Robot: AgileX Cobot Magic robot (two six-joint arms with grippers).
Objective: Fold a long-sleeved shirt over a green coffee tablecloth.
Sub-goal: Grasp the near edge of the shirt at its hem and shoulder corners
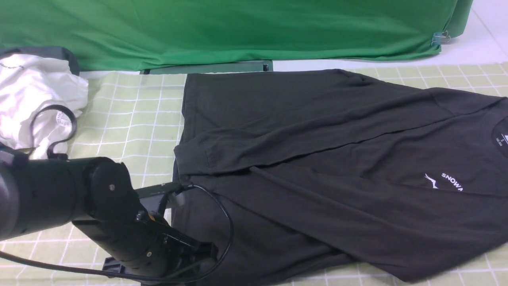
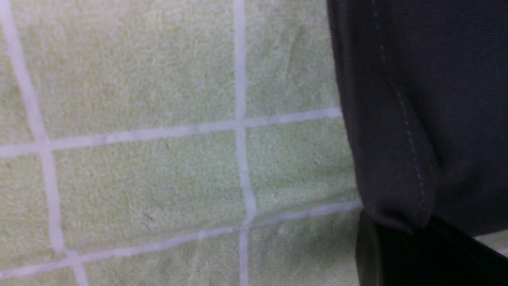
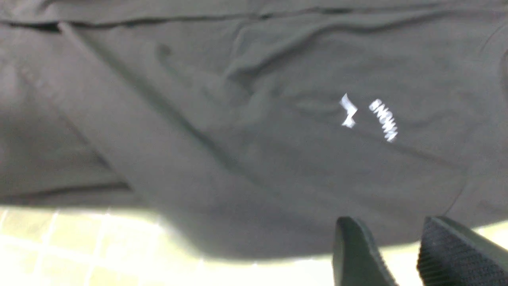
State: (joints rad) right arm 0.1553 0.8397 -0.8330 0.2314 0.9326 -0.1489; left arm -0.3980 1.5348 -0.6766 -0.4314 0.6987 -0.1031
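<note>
The long-sleeved shirt [image 1: 317,159] is dark charcoal and lies spread on the green coffee tablecloth [image 1: 131,115], collar to the right, with one sleeve folded across the body. A white chest print [image 1: 444,180] shows near the right edge. My left gripper [image 1: 202,254] sits low at the shirt's near left corner. In the left wrist view the left gripper [image 2: 401,234] is shut on the stitched hem of the shirt [image 2: 436,99], which bunches into the jaws over the tablecloth [image 2: 158,159]. My right gripper [image 3: 389,226] hangs open over the shirt [image 3: 238,139] near its edge, holding nothing. The front view does not show the right arm.
A crumpled white garment [image 1: 31,91] with a label lies at the far left. A plain bright green fabric sheet [image 1: 238,31] hangs along the back, held by a metal clip [image 1: 440,37]. A black cable [image 1: 226,222] loops from my left arm over the shirt.
</note>
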